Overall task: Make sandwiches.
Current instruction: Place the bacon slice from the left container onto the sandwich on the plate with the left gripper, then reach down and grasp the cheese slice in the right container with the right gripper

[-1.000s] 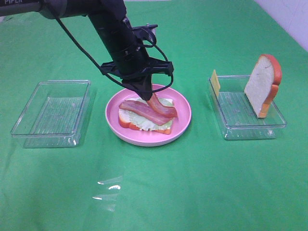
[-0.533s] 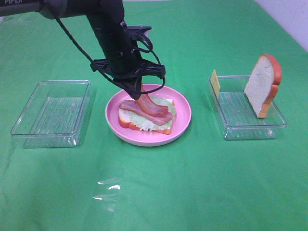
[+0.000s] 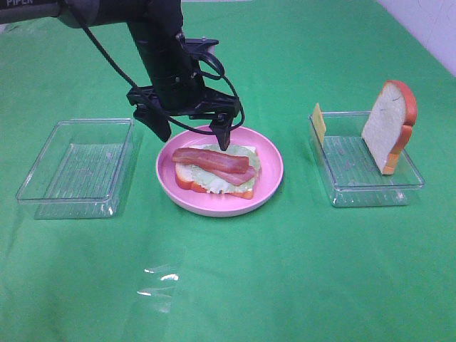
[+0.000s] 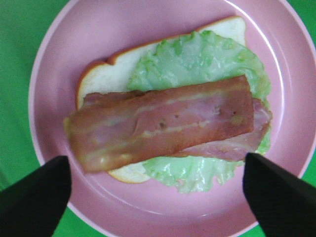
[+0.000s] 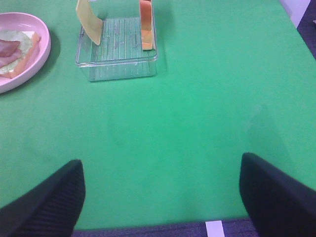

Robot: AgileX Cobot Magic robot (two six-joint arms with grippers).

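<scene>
The left arm's fingers [image 3: 225, 134] stand spread wide, holding nothing, just above the pink plate [image 3: 271, 171], with a clear tray [image 3: 43, 192] to their left. On the plate a bread slice [image 3: 187, 177], lettuce [image 3: 241, 184] and two bacon strips [image 3: 210, 159] lie stacked. Farther right, a second tray [image 3: 370, 194] holds an upright cheese square [image 3: 318, 122] and another bread slice [image 3: 388, 125]. The right arm's fingers [image 5: 47, 202] gape over green tabletop [image 3: 285, 271].

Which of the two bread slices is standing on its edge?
The bread slice in the right-hand tray, which also holds the cheese square. The other slice lies flat on the pink plate under lettuce and bacon strips.
</scene>
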